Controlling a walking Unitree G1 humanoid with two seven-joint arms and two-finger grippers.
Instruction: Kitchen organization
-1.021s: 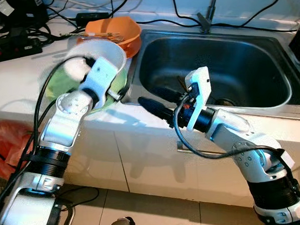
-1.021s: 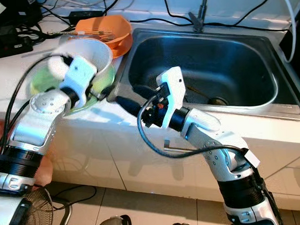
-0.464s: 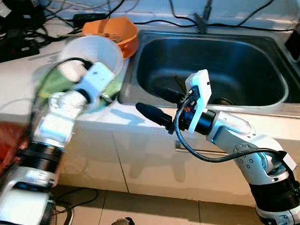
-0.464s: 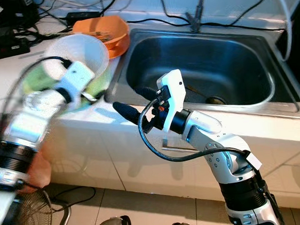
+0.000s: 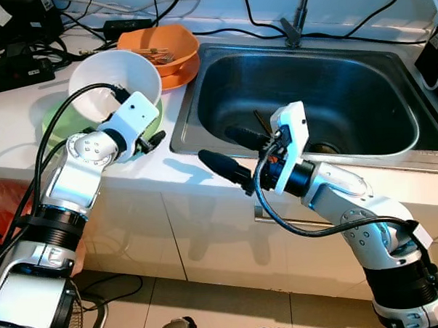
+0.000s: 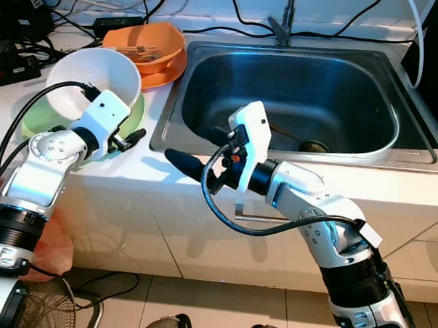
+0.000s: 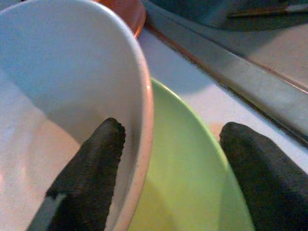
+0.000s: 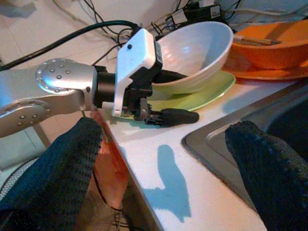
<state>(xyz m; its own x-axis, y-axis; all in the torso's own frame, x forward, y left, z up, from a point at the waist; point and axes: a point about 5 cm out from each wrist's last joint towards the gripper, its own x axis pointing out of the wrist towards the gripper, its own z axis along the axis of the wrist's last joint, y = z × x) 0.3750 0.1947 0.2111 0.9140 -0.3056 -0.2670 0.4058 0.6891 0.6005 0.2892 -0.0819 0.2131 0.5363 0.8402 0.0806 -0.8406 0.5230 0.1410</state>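
A white bowl rests tilted on a green plate on the counter, left of the sink. My left gripper is open and straddles the bowl's near rim. In the left wrist view one finger is inside the bowl and the other finger hangs wide of it over the counter, just outside the green plate's rim. My right gripper is open and empty, hovering over the sink's front left corner. An orange bowl with utensils stands behind the white one.
A thin utensil lies in the sink near the drain. The faucet rises at the back. Cables and a power strip crowd the back left of the counter. A red bag sits by the cabinet.
The left arm has swung the white bowl down and to the left, and it now rests on the green plate without blur. The right gripper has drawn slightly back from the sink.
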